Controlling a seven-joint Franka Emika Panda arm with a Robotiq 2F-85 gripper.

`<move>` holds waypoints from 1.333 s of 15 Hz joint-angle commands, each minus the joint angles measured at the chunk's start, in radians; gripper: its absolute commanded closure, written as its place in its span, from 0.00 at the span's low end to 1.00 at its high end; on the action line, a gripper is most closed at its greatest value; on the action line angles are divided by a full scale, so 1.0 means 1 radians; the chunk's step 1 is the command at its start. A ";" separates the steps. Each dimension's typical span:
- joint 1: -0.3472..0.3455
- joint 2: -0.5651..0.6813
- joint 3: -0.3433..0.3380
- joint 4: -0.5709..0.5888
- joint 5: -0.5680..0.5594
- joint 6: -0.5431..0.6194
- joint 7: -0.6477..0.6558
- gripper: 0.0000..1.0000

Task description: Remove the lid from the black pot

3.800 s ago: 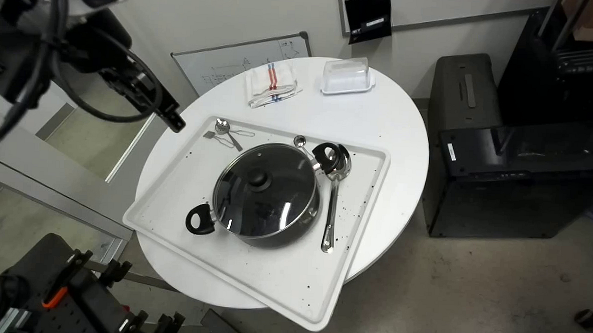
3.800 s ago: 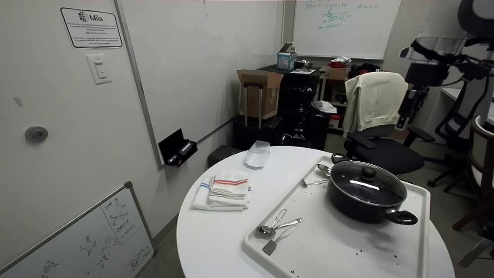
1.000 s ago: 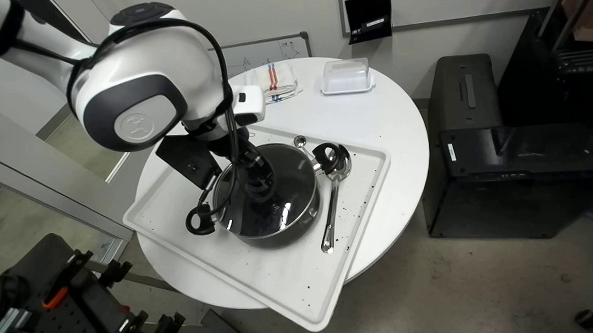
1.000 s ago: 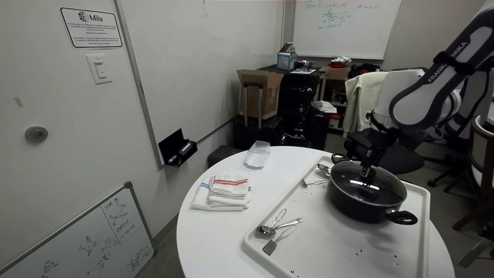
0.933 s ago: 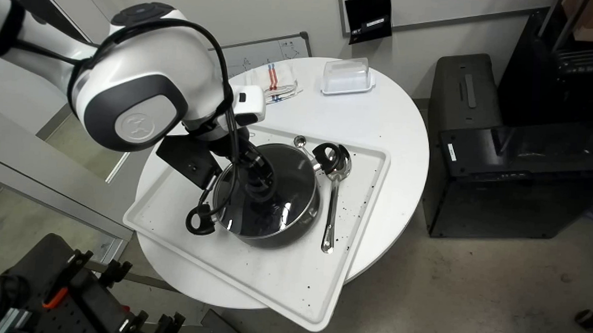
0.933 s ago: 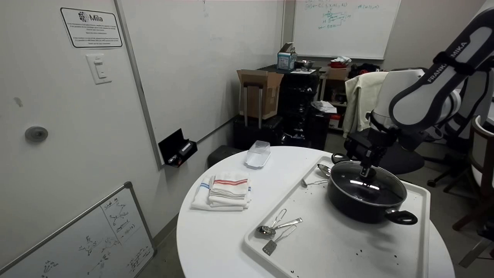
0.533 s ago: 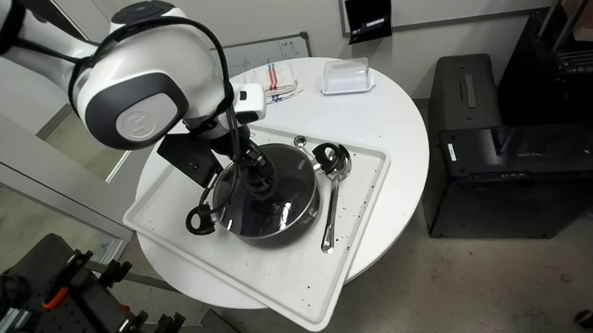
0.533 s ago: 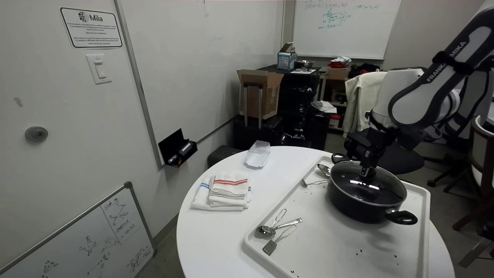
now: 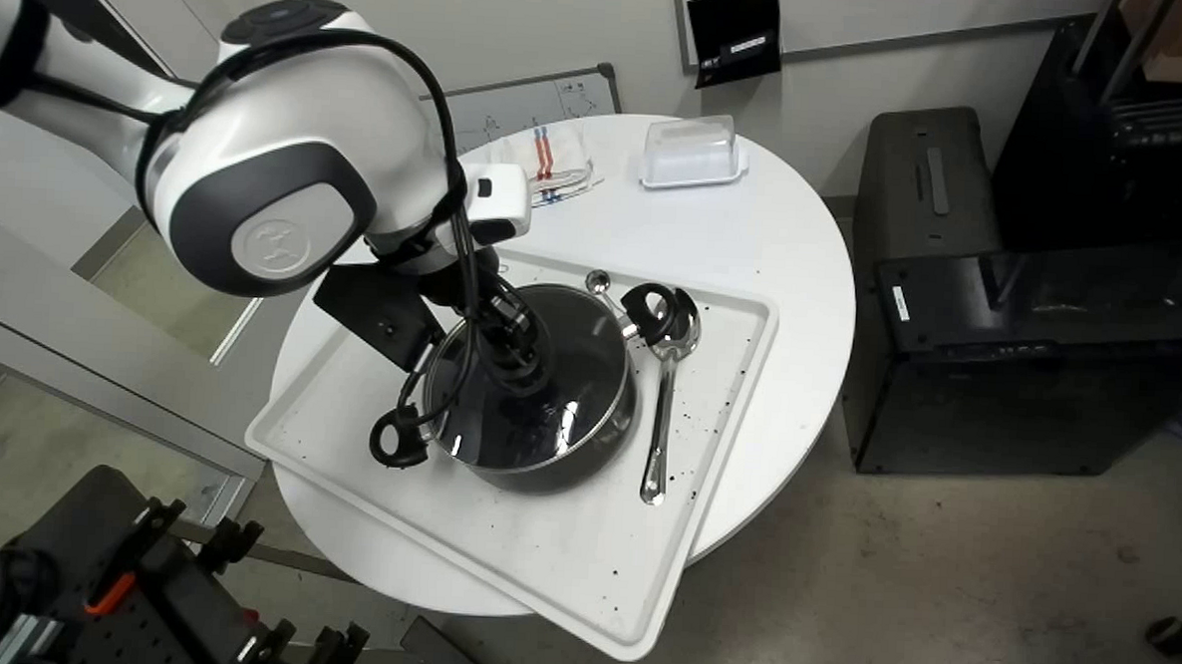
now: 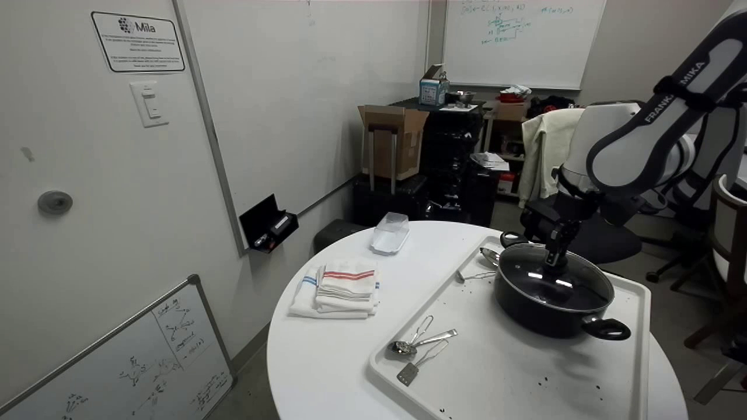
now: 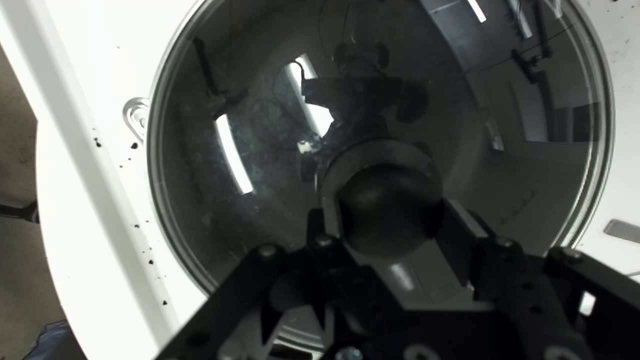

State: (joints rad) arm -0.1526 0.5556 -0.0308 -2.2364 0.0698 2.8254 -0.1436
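Observation:
The black pot (image 9: 585, 463) sits upright on a white tray (image 9: 580, 591) in both exterior views. Its see-through lid (image 10: 525, 279) with a shiny rim rests level on top. My gripper (image 10: 554, 258) reaches down from above to the middle of the lid. In the wrist view the lid (image 11: 260, 165) fills most of the picture, and its round black knob (image 11: 390, 205) sits between my gripper's (image 11: 387, 216) fingers, which touch it on both sides. The arm hides the knob in an exterior view. The pot's inside is hard to make out through the dark glass.
A long metal spoon (image 9: 659, 425) lies beside the pot, partly under one side handle (image 9: 652, 313). Small utensils, among them a slotted turner (image 10: 407, 374), lie near a tray corner. Folded towels (image 10: 347, 289) and a clear-covered dish (image 10: 390, 234) stand on the white table (image 10: 327, 356).
The arm has come over from the side and lowered onto the lid. Within the last second the fingers have come together on the knob, and pot and lid have shifted very slightly.

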 commanded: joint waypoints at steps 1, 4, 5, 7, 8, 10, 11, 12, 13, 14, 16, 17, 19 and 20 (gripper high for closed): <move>-0.028 -0.021 0.026 -0.013 -0.005 0.019 -0.023 0.75; -0.033 -0.058 0.029 -0.040 -0.007 0.015 -0.030 0.75; -0.035 -0.077 0.030 -0.053 -0.009 0.014 -0.036 0.75; -0.039 -0.117 0.035 -0.080 -0.008 0.008 -0.048 0.75; -0.040 -0.143 0.037 -0.097 -0.006 0.005 -0.050 0.75; -0.042 -0.195 0.044 -0.131 -0.004 -0.002 -0.065 0.75; -0.042 -0.216 0.049 -0.144 -0.002 -0.004 -0.074 0.75; -0.036 -0.232 0.050 -0.156 -0.003 -0.006 -0.076 0.75; -0.032 -0.247 0.053 -0.169 -0.002 -0.009 -0.081 0.75; -0.026 -0.260 0.057 -0.181 -0.001 -0.010 -0.083 0.75; -0.011 -0.276 0.067 -0.202 -0.003 -0.011 -0.082 0.75; 0.002 -0.279 0.071 -0.212 -0.008 -0.010 -0.075 0.75; 0.032 -0.279 0.077 -0.230 -0.021 0.000 -0.060 0.75; 0.050 -0.279 0.078 -0.239 -0.030 0.005 -0.054 0.75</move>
State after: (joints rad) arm -0.1429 0.3197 0.0433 -2.4311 0.0686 2.8237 -0.2074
